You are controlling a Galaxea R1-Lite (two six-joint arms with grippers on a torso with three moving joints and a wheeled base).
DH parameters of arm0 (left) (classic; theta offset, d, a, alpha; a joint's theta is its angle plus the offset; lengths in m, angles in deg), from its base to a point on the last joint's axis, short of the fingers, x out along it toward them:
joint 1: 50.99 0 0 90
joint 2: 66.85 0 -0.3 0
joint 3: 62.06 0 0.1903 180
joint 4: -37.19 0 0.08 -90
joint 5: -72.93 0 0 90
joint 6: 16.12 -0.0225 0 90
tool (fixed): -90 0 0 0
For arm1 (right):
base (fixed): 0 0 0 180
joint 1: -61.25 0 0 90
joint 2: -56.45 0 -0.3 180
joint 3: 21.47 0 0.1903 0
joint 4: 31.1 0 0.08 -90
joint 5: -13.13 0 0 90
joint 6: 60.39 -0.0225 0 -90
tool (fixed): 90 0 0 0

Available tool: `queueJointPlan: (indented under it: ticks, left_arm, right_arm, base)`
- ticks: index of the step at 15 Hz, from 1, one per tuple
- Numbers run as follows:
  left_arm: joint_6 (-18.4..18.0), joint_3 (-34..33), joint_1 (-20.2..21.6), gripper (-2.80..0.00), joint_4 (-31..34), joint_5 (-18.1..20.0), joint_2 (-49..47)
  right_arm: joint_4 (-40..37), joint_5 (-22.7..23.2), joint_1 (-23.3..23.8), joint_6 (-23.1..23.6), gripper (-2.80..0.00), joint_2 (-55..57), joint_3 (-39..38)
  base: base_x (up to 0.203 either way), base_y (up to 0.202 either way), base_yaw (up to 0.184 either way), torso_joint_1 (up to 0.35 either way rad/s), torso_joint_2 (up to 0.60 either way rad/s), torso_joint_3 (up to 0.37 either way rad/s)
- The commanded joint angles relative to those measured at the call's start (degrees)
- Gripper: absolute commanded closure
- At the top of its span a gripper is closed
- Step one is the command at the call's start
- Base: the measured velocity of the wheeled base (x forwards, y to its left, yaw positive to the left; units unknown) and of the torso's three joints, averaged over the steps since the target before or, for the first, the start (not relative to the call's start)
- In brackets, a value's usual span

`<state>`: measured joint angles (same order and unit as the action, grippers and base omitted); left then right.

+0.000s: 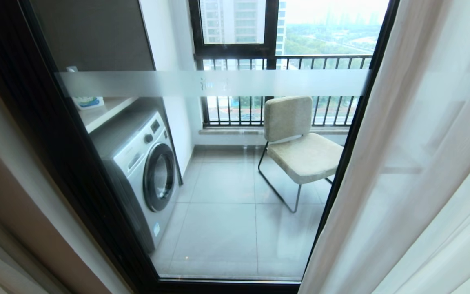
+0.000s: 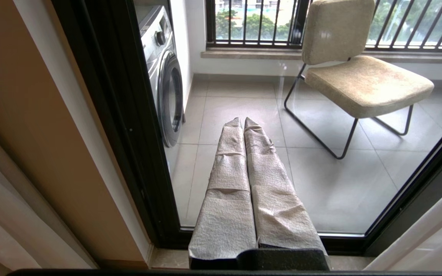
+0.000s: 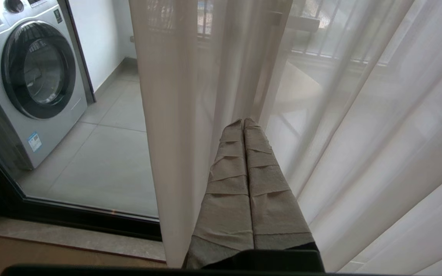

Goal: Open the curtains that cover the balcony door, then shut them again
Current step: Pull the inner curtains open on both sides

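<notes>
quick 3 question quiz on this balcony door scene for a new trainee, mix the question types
1. True or false: the balcony door glass is fully covered by the curtains.
2. Multiple choice: what stands beyond the glass on the robot's left? A) washing machine B) bicycle C) fridge
3. Fill in: in the right wrist view, the right hand has its fingers shut and points at the thin white ____.

Key:
1. False. The curtains hang at both sides; the chair shows plainly through the bare glass.
2. A
3. sheer. The left hand, also shut, points at bare glass.
</notes>
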<state>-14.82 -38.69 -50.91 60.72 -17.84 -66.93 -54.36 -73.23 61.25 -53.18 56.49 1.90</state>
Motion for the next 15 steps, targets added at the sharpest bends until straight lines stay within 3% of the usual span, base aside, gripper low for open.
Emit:
queueJointPlan:
  ticks: [1,3,5,9,12,15]
  left_arm:
    - [0.03,0.0,0.01,0.0,0.02,-0.02,-0.01]
    - [0.03,0.0,0.01,0.0,0.02,-0.02,-0.01]
    - [0.03,0.0,0.01,0.0,-0.07,-0.02,-0.01]
    - [0.03,0.0,0.01,0.0,0.02,-0.02,-0.01]
    - [0.03,0.0,0.01,0.0,0.02,-0.02,-0.01]
    - [0.03,0.0,0.01,0.0,0.02,-0.02,-0.01]
  right_arm:
    - [1.6,0.08,0.0,2.79,0.0,2.37,0.0]
    - [7.04,1.66,-0.15,3.6,0.0,7.55,0.32]
    - [14.97,6.17,-2.43,4.4,0.0,15.38,1.9]
    - [27.89,9.76,-13.27,7.02,0.0,34.09,11.33]
    - [31.43,10.39,-16.62,7.53,0.0,44.9,25.08]
    - [32.03,10.59,-17.37,7.57,0.0,50.71,31.16]
  base:
    - [0.0,0.0,0.0,0.0,0.0,0.0]
    - [0.0,0.0,0.0,0.0,0.0,0.0]
    - [0.0,0.0,0.0,0.0,0.0,0.0]
    - [0.0,0.0,0.0,0.0,0.0,0.0]
    - [0.0,0.0,0.0,0.0,0.0,0.0]
    - [0.0,0.0,0.0,0.0,0.0,0.0]
